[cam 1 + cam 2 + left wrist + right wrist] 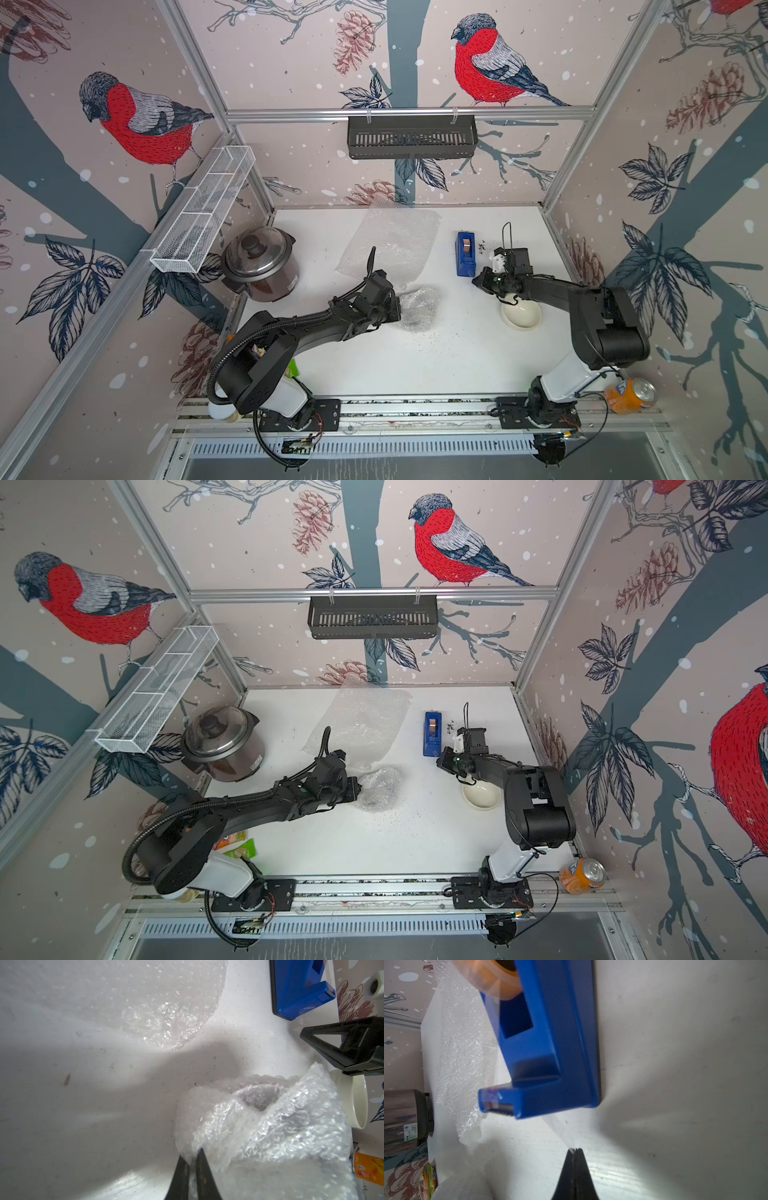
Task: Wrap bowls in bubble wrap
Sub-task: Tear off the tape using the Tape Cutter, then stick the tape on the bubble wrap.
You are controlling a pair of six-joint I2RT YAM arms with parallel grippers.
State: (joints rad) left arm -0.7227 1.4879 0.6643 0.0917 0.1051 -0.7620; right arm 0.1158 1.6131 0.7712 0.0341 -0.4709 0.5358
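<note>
A crumpled bundle of bubble wrap (pixel 419 309) (pixel 379 789) (pixel 270 1136) sits mid-table. A pale lilac bowl (pixel 257 1097) shows dimly through a gap in it. My left gripper (pixel 400 309) (pixel 359 789) (pixel 192 1155) is shut on the bundle's near edge. A cream-white bowl (pixel 521 316) (pixel 482 796) (pixel 358 1103) stands bare under my right arm. A second bubble wrap sheet (pixel 390 241) (pixel 359 721) (pixel 460 1053) lies flat behind. My right gripper (pixel 477 282) (pixel 441 762) (pixel 576 1149) is shut on a clear tape strip (pixel 560 1128) running from the blue tape dispenser (pixel 466 253) (pixel 550 1043).
A steel lidded cooker (pixel 259 264) stands at the left. An orange can (pixel 629 395) lies on the front rail at the right. A white mesh rack (pixel 203 208) and a black basket (pixel 411 137) hang on the walls. Snack packets (pixel 237 845) lie front left.
</note>
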